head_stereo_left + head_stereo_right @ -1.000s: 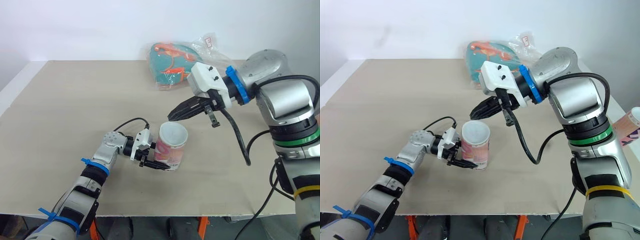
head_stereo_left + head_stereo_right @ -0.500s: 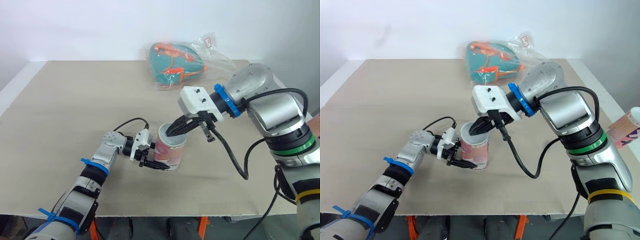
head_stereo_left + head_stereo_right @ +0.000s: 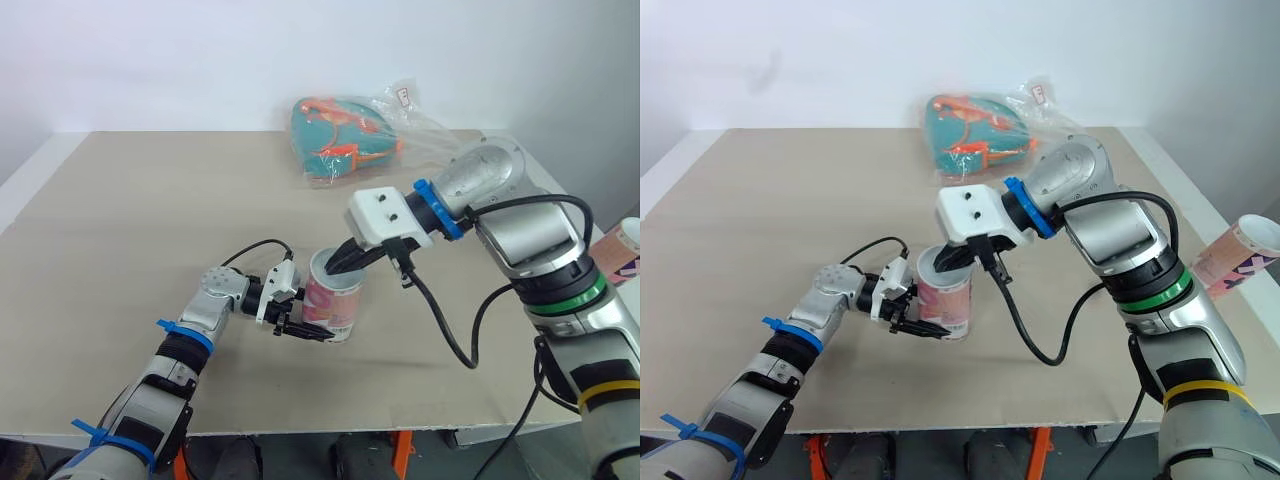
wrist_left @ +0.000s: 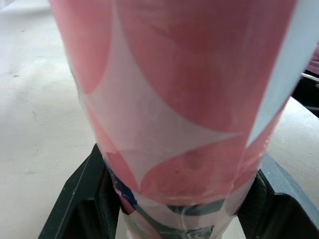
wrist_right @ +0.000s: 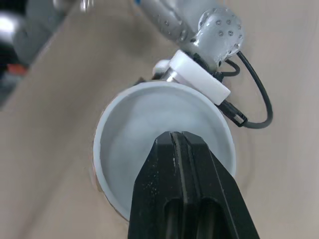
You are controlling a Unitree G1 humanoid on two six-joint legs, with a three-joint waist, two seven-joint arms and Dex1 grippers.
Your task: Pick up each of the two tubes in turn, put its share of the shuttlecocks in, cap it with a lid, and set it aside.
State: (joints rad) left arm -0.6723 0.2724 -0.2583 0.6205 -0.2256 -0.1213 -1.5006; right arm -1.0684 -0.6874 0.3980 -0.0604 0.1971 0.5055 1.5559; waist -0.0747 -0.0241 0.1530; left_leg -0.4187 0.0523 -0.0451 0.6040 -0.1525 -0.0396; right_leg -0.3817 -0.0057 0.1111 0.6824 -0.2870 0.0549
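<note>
Near the middle of the worktop (image 3: 130, 200), the left hand (image 3: 300, 323) grasps the tube (image 3: 333, 300) low on its wall, holding it upright. The right hand (image 3: 336, 266), clenched with nothing seen between its fingers, presses down on the tube's white lid. Capping seems underway. The next move likely calls for lifting straight up without tipping the tube.

We see the tube (image 3: 333, 308) wrapped in glossy pink-and-white film, with a matt white lid; the table (image 3: 130, 220) is matt beige board; the bag (image 3: 428, 116) is crinkly clear plastic.
</note>
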